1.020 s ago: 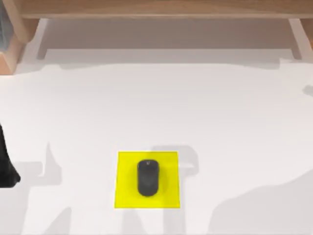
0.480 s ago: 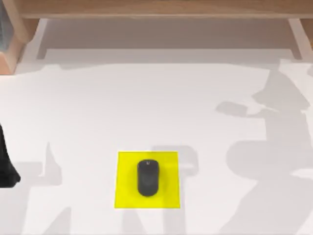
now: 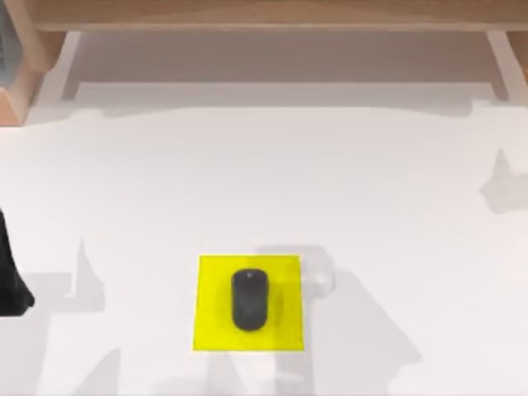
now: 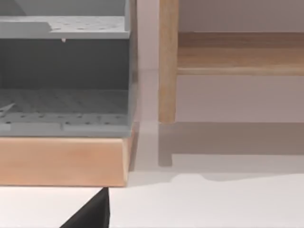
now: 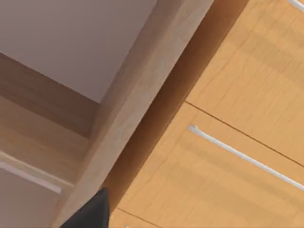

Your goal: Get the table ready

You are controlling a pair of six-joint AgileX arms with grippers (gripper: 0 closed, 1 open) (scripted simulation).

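The white table [image 3: 264,181] spreads across the top view. On it, near the front middle, lies a yellow square mat [image 3: 210,330] with a black mouse [image 3: 249,299] resting on its centre. My left arm [image 3: 10,285] stands as a dark shape at the table's left edge, well apart from the mat. A black corner of my left gripper [image 4: 90,216] faces the shelf's leg. A black corner of my right gripper [image 5: 90,211] sits close to a wooden beam, off the table.
A light wooden shelf [image 3: 264,12] runs along the back of the table on thin legs [image 4: 167,61]. A grey perforated rack [image 4: 61,71] on a wooden base stands at the back left. Wooden drawer fronts with white handles [image 5: 237,152] face the right wrist camera.
The large shadows on the right side of the table have shifted and shrunk, so the right arm has moved. Mouse, mat and left arm have stayed put.
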